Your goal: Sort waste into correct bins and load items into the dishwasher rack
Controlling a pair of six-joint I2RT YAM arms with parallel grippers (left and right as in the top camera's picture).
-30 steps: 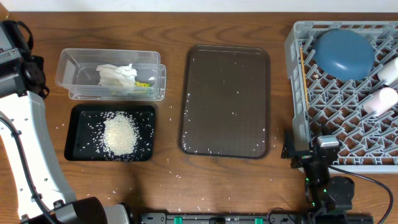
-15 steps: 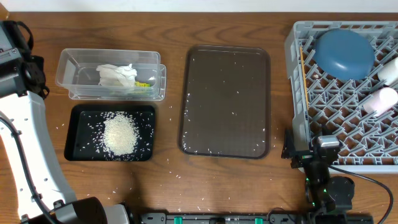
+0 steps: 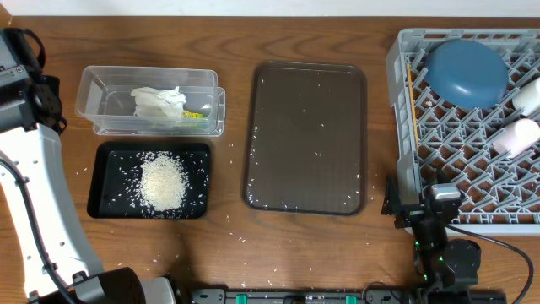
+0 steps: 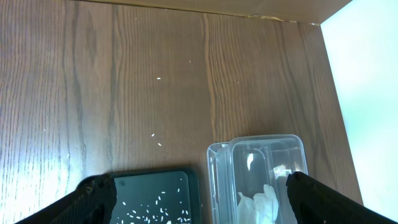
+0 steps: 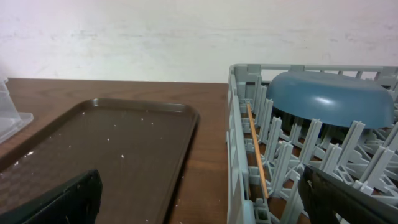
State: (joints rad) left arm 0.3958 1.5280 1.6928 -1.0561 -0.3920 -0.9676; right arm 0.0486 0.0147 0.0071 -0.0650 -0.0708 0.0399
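- The clear plastic container (image 3: pixel 94 108) sits at 10 o'clock on the table. It holds the crumpled white napkin (image 3: pixel 159 103), with the yellow wrapper scrap (image 3: pixel 196 114) at the napkin's 3 o'clock.
- The black tray (image 3: pixel 110 201) lies just beside the container, at its 6 o'clock, with a rice pile (image 3: pixel 162 182) heaped in it.
- The brown serving tray (image 3: pixel 305 160) lies mid-table, and stray rice grains (image 3: pixel 321 127) dot it.
- The grey dishwasher rack (image 3: pixel 403 127) stands at 3 o'clock.
- In the rack, the dark-blue bowl (image 3: pixel 467 72) lies upside down at 12 o'clock, the white cup (image 3: pixel 530 97) and pink cup (image 3: pixel 516 135) near 3 o'clock, and the chopsticks (image 3: pixel 412 101) along the 9 o'clock wall.
- The left gripper (image 4: pixel 199 183) has its jaws spread wide, holding nothing, above the table's wood.
- The right gripper (image 5: pixel 202 186) has its jaws wide apart and empty, at the rack's 7 o'clock corner.
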